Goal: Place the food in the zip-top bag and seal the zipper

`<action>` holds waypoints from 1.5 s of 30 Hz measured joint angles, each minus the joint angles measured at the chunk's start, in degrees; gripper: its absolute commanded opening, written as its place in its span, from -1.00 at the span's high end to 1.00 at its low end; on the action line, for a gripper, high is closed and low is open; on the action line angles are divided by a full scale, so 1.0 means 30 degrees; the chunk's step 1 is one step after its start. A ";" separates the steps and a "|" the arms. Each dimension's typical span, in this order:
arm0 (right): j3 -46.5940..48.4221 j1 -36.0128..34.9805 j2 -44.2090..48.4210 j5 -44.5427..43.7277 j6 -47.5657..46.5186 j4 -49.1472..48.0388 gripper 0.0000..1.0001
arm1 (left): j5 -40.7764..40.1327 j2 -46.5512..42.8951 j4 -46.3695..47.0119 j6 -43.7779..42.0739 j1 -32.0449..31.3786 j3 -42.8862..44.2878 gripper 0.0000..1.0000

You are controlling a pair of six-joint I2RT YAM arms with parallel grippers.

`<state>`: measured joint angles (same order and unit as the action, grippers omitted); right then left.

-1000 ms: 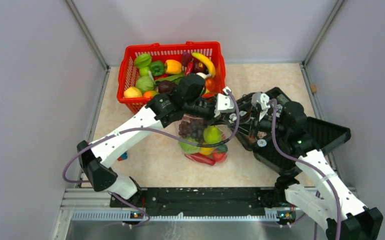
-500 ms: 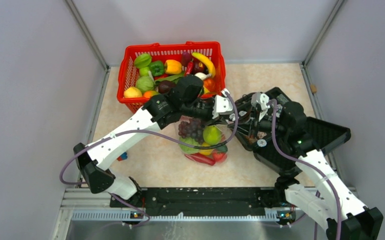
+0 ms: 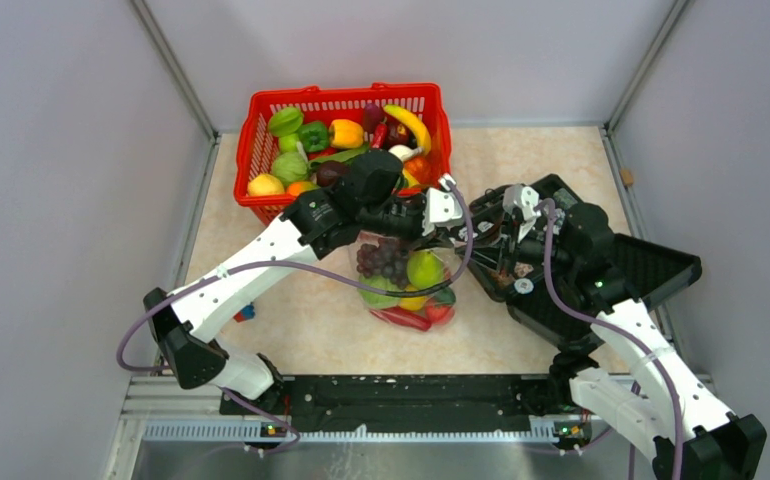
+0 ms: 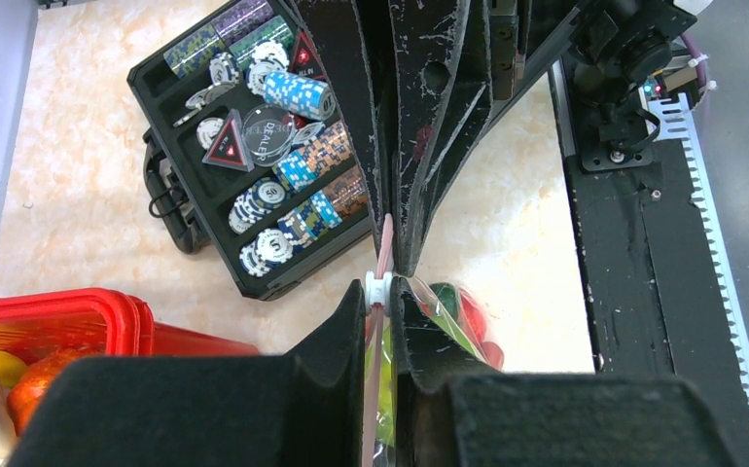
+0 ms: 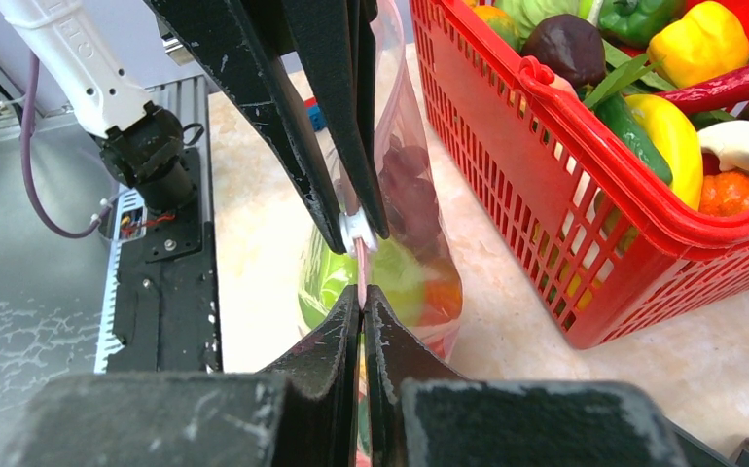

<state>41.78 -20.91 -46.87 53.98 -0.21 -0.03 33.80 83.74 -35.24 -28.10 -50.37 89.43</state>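
Note:
The zip-top bag (image 3: 407,285) hangs between my two grippers above the table. It holds food: purple grapes (image 3: 381,258), a green pear (image 3: 425,269), a red chili (image 3: 401,318) and a tomato (image 3: 439,312). My left gripper (image 4: 378,297) is shut on the pink zipper (image 4: 385,243) at its white slider (image 4: 377,288). My right gripper (image 5: 362,295) is shut on the zipper strip (image 5: 360,263) just beside it, tip to tip with the left fingers. In the top view the two grippers meet at the bag's right upper corner, left gripper (image 3: 449,222), right gripper (image 3: 473,236).
A red lattice basket (image 3: 261,130) full of more toy fruit and vegetables stands behind the bag, close to the left arm. An open black case (image 3: 651,265) with poker chips (image 4: 283,185) lies at the right under the right arm. A small blue item (image 3: 246,313) lies at the left.
My left forearm has shifted slightly to the left, but the gripper has barely moved along the zipper. The right arm and the bag have barely moved.

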 measured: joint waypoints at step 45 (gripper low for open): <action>-0.0131 -0.1035 -0.0525 -0.1406 0.1865 -0.1902 1.00 | -0.0124 -0.0539 0.0765 0.0423 0.0095 -0.0415 1.00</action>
<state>41.39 -24.01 -48.45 49.76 5.39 -5.74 33.43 82.13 -32.95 -26.83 -50.09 88.18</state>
